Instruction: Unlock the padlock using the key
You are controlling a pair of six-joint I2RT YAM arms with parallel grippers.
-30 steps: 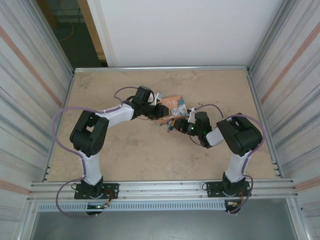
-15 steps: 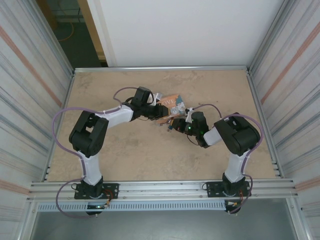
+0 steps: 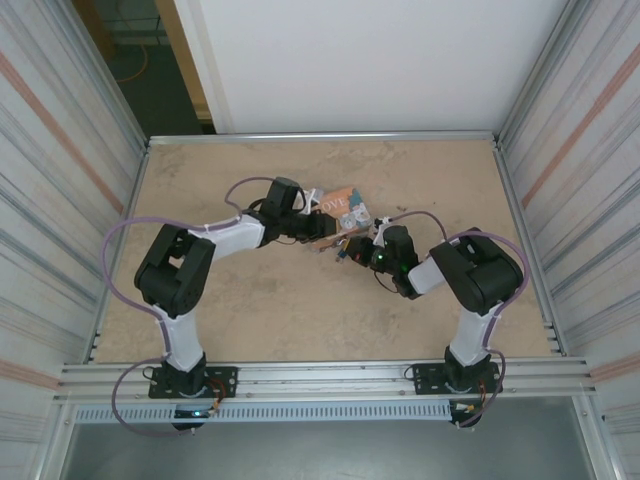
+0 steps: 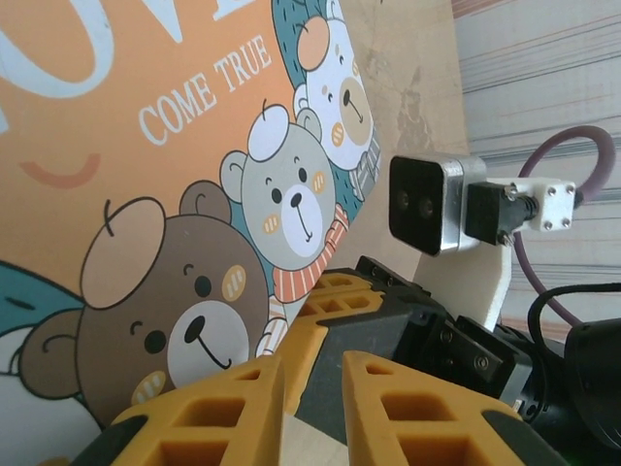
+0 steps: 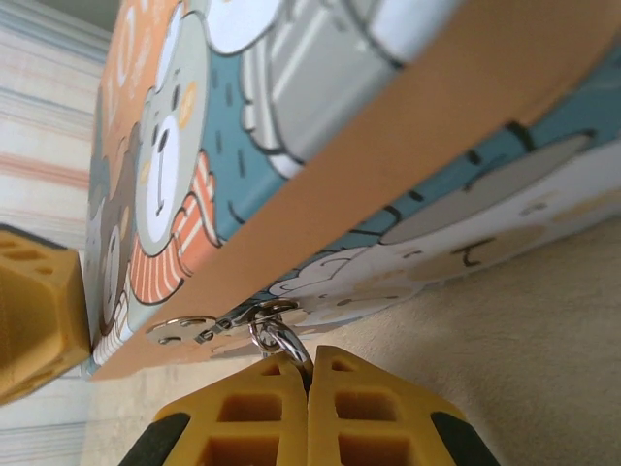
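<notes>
Yellow-fingered, the right gripper (image 5: 309, 377) is pressed together on the padlock (image 5: 280, 339). Its silvery shackle hangs from the hasp of the orange bear tin (image 5: 388, 194), mid-worktop (image 3: 250, 310). Beyond the tin, the left gripper (image 4: 312, 388) shows a narrow gap, and I cannot tell whether it holds anything.

tin (image 4: 146, 155): printed coating; smooth; soft sheen
tin hasp (image 5: 184, 328): bare silvery metal; shiny
padlock shackle (image 5: 277, 338): thin silvery metal; glossy
left gripper (image 4: 312, 361): yellow plastic; matt; faint layer lines
right gripper (image 5: 309, 364): same yellow plastic; matt
camera (image 4: 427, 204): silvery metal case, satin; black glossy front
bracket (image 4: 475, 277): white plastic; matt
cable (image 4: 568, 139): purple sleeve; smooth
table (image 3: 250, 310): beige mottled board; matt
walls (image 3: 60, 220): striped pale cloth; matt
</notes>
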